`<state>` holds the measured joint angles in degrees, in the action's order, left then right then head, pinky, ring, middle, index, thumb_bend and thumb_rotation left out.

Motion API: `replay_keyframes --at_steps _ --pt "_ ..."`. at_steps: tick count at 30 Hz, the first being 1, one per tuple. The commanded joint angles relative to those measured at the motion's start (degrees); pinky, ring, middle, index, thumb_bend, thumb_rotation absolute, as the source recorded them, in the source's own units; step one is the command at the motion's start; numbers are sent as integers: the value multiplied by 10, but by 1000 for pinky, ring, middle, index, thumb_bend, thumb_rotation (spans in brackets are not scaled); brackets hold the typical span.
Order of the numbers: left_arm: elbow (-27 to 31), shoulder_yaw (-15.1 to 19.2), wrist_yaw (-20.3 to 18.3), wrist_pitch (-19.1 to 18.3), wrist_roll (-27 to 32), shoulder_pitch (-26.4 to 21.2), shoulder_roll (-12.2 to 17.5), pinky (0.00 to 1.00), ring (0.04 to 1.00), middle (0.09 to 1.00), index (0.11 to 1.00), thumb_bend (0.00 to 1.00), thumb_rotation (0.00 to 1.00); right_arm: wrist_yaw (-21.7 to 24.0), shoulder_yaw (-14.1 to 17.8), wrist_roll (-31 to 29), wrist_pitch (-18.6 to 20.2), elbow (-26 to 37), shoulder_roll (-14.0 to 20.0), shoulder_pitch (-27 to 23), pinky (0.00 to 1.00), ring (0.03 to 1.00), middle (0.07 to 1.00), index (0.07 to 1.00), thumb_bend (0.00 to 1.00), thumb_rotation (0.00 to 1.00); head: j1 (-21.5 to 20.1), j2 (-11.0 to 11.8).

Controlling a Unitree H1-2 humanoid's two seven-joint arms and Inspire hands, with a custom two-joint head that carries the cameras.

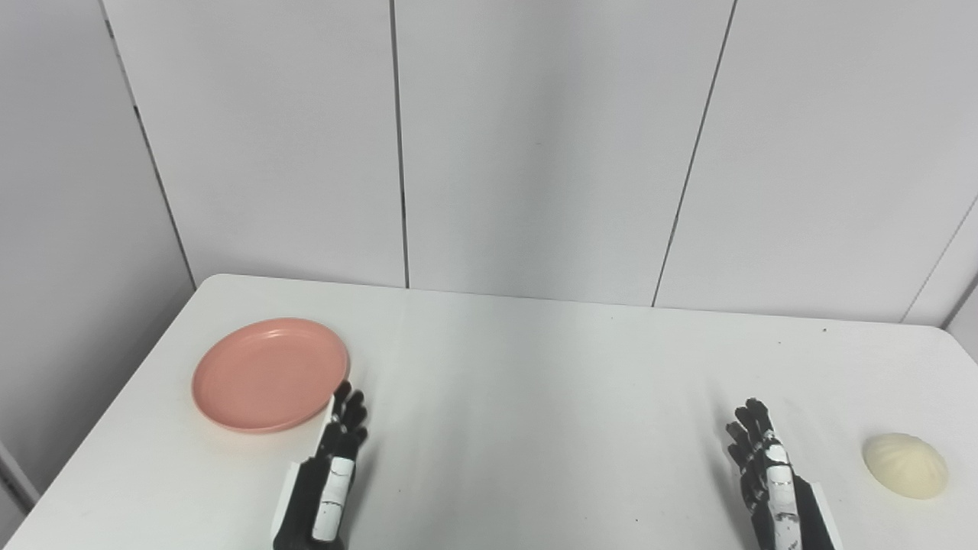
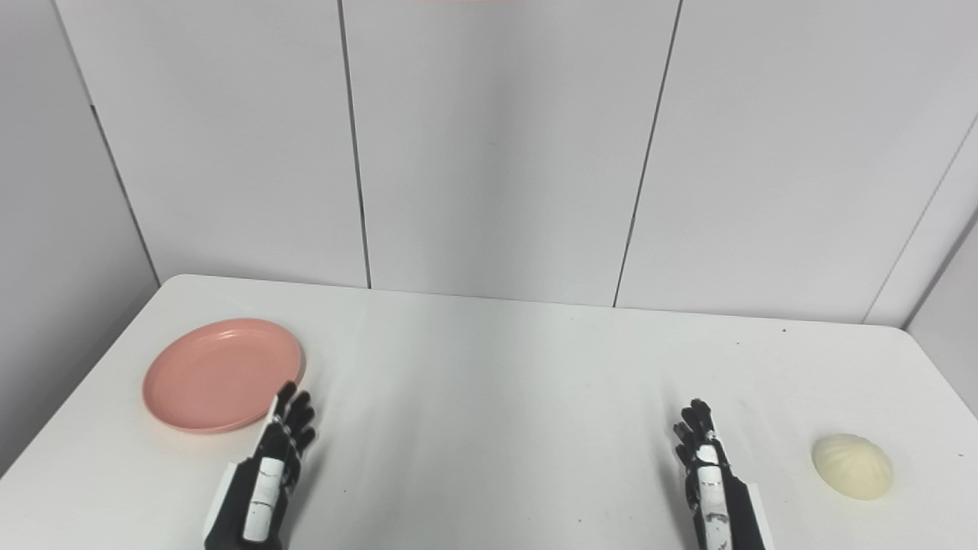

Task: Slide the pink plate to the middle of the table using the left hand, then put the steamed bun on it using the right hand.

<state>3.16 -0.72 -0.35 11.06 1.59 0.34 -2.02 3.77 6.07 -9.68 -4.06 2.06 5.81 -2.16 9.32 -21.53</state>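
Pink plate [image 1: 270,374] lies on the far-left part of our white table [image 1: 535,397], well short of the middle. From the left eye we see our left hand [image 1: 336,458] just beside the plate's near-right rim, fingers extended and holding nothing; whether the fingertips touch the rim we cannot tell. Our right hand [image 1: 768,477] is likewise extended and empty, near the steamed bun [image 1: 905,464], which rests at the table's near-right and apart from it.

From the right eye, plate [image 2: 223,376], left hand [image 2: 273,473], right hand [image 2: 710,481] and bun [image 2: 853,466] keep the same layout.
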Motion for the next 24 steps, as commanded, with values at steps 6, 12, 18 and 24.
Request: replay_keyframes --at_steps 6,12,18,24 --pt "64 40 9 -7 42 -44 9 948 955 949 977 854 907 -9 1 4 -15 -21 -13 13 1000 961 963 961 770 979 -2 -5" --pt "101 75 3 -52 58 -107 55 848 905 910 930 944 893 -14 -2 5 -10 -17 -15 13 1000 963 964 964 750 985 -2 -5" --pt "89 116 -3 -100 90 -179 128 856 892 900 883 988 881 -14 -5 11 -8 -9 -18 16 1000 958 958 964 747 992 -6 -9" --pt "58 148 -29 -146 130 -230 203 884 919 922 936 990 905 -13 -5 13 -5 -2 -18 19 1000 954 950 963 732 1000 -6 -15"
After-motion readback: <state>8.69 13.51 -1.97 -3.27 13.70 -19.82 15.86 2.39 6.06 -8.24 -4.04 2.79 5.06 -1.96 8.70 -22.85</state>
